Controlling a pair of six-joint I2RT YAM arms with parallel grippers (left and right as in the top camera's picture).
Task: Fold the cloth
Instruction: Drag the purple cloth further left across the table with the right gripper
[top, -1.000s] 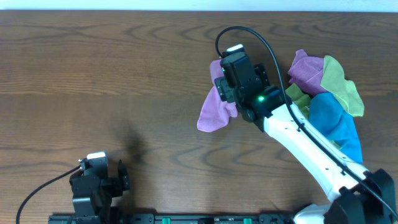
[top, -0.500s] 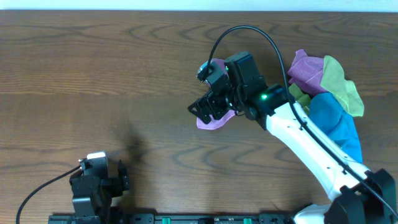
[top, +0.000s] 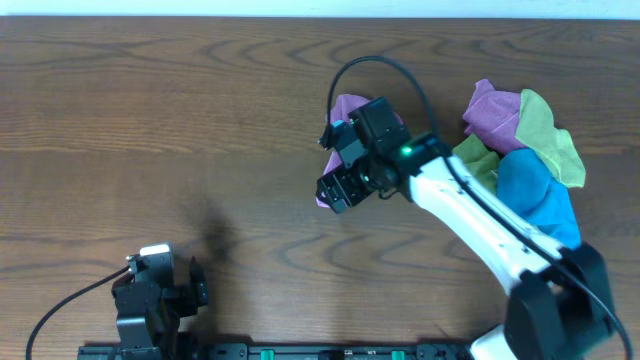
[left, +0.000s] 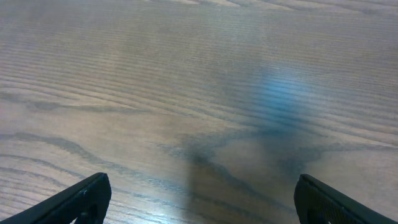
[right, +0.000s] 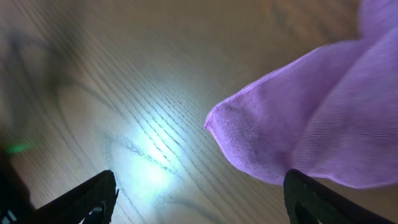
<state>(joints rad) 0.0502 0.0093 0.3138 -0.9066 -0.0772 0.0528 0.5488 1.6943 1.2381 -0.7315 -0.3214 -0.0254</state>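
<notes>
A purple cloth lies on the wooden table near the middle, mostly hidden under my right arm in the overhead view. My right gripper hovers over its near corner, open and empty. In the right wrist view the cloth's rounded corner lies ahead of my open right gripper, apart from both fingertips. My left gripper rests at the table's front left edge, far from the cloth. In the left wrist view, my left gripper is open over bare wood.
A pile of other cloths at the right holds a purple one, a yellow-green one and a blue one. My right arm stretches diagonally from the front right.
My right gripper has swung down and left, from over the cloth to its near corner. The cloth still lies where it was. The left arm has not moved.
</notes>
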